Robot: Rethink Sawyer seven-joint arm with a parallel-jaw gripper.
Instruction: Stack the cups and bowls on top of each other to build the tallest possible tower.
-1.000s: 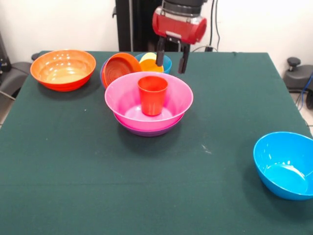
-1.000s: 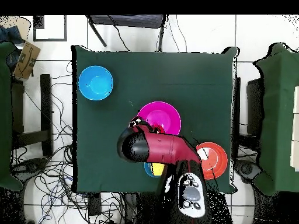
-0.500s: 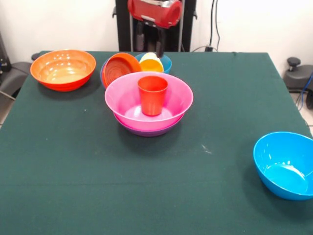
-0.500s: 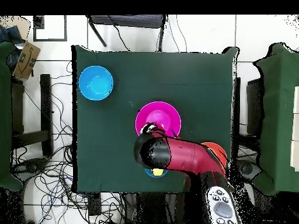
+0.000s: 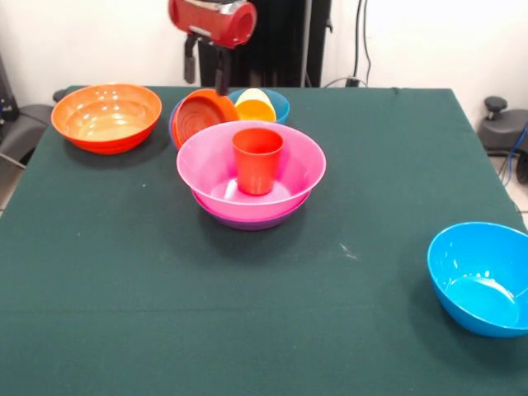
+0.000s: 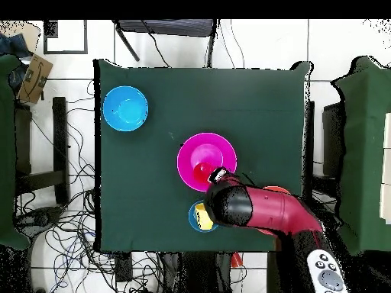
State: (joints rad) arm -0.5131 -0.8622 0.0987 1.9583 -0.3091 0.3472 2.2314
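Your claw [image 5: 206, 77] hangs open and empty over the tipped small orange bowl [image 5: 203, 117] at the back of the desk [image 5: 264, 330], red cup [image 5: 257, 160] stands in your pink bowl [image 5: 251, 169] mid-desk, big orange bowl [image 5: 106, 116] and bright blue bowl [image 5: 481, 277] sit well apart.

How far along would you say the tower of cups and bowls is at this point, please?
Done: a red cup stands in the pink bowl, which sits on a purple one. The open end effector holds nothing. Left: large orange bowl, bright blue bowl and the rear cluster.
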